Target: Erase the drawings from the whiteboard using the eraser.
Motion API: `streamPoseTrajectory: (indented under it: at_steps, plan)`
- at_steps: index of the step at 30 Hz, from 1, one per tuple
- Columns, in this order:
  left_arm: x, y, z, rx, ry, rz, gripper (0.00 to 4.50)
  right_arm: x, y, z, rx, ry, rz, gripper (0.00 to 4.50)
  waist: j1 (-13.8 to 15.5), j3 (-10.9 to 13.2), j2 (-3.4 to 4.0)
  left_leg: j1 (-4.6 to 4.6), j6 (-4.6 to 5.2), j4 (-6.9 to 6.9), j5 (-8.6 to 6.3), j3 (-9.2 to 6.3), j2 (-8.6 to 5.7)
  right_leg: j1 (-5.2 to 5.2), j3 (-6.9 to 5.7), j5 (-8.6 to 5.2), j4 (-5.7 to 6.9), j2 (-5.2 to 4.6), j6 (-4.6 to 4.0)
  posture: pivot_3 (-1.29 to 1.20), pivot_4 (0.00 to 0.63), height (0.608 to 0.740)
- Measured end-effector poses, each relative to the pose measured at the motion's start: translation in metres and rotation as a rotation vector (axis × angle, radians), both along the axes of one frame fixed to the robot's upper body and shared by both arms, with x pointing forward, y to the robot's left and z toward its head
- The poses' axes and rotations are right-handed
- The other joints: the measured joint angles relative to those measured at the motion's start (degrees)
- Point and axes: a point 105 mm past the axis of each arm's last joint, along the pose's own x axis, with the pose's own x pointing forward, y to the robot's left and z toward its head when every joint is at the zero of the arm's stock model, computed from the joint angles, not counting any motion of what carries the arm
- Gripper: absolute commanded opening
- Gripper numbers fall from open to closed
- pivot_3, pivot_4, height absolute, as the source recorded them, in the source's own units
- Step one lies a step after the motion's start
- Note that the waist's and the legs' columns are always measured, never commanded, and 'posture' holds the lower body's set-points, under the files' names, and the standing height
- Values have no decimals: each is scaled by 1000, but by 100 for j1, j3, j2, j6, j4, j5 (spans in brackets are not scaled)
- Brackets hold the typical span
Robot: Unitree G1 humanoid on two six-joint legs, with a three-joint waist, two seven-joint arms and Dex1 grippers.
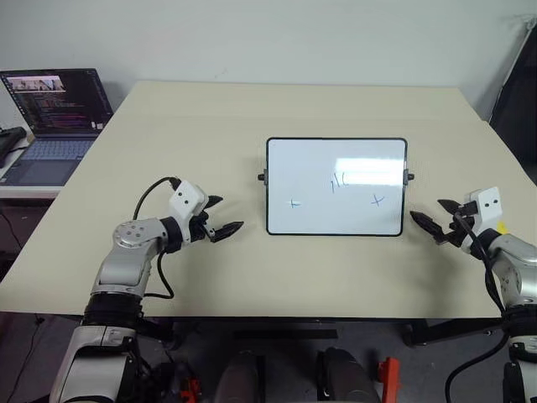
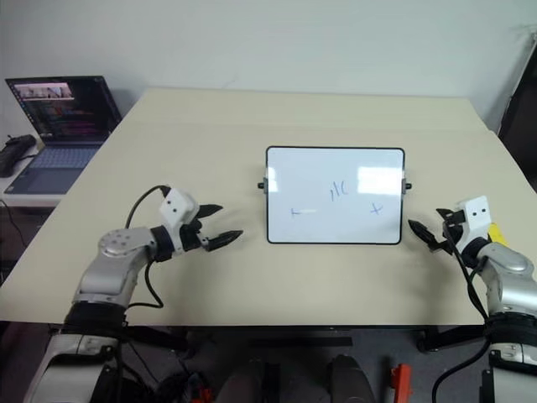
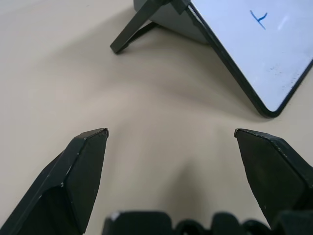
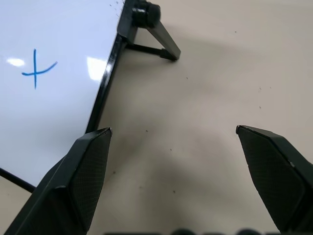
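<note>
- Left of the whiteboard (image 1: 336,186), the left pincer (image 1: 220,217) hovers low over the tabletop (image 1: 201,126), fingers spread and empty, aimed toward the board.
- Right of the whiteboard, the right pincer (image 1: 431,217) mirrors it, spread and empty.
- Propped on its rear leg, the whiteboard leans back, long axis running left to right.
- Blue drawings (image 1: 338,179) mark it: two crosses low, strokes between.
- Just behind the right wrist shows a yellow bit, perhaps the eraser (image 1: 501,227).
- Far left of the whiteboard sits a laptop (image 1: 52,117).
</note>
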Motion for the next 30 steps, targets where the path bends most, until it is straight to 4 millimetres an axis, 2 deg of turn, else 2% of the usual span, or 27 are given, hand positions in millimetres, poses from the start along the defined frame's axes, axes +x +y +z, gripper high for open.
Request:
streamPoseTrajectory:
  at_steps: [11, 15, 19, 21, 25, 30]
  plan:
    - [1, -6, 7, -22, -8, -49, 4500, 3, 1, 0, -3, -10, -2, 4458, -2, 0, 0, -1, 0, -2, 0, 1, 0, -2, 1, 0, -1, 0, 0, 0, 150, 740]
    - [3, -11, 17, -26, -26, -89, 4500, -1, -8, 5, -35, -8, -8, 4458, -1, 0, 0, -1, 0, -1, 0, 2, -1, -1, 1, 0, -1, 0, 0, 0, 150, 740]
    - [0, -15, 14, -29, -5, -127, 4500, -12, -13, 1, -57, 22, -9, 4458, 1, 0, 1, -2, 0, -3, 0, 2, -1, -3, 1, 0, -2, 0, 0, 0, 150, 740]
    - [0, -13, 15, -23, 0, -131, 4500, -14, -13, 9, -53, 9, 9, 4458, -15, 1, 2, -1, 0, -2, 0, 6, 0, -3, 4, 0, -1, 0, 0, 0, 150, 740]
    - [-7, -13, 38, -48, -39, -168, 4500, -17, -27, 28, -64, -32, -10, 4458, -19, 1, 1, -1, 0, -2, 0, 5, 3, -3, 3, -1, -2, 2, 0, 0, 150, 740]
    - [-31, -45, 79, -101, -115, -320, 4500, -16, -40, 26, -50, -21, -75, 4458, -3, 1, 1, -2, 0, -1, 0, 6, 2, -2, 5, -1, -4, 0, 0, 0, 150, 740]
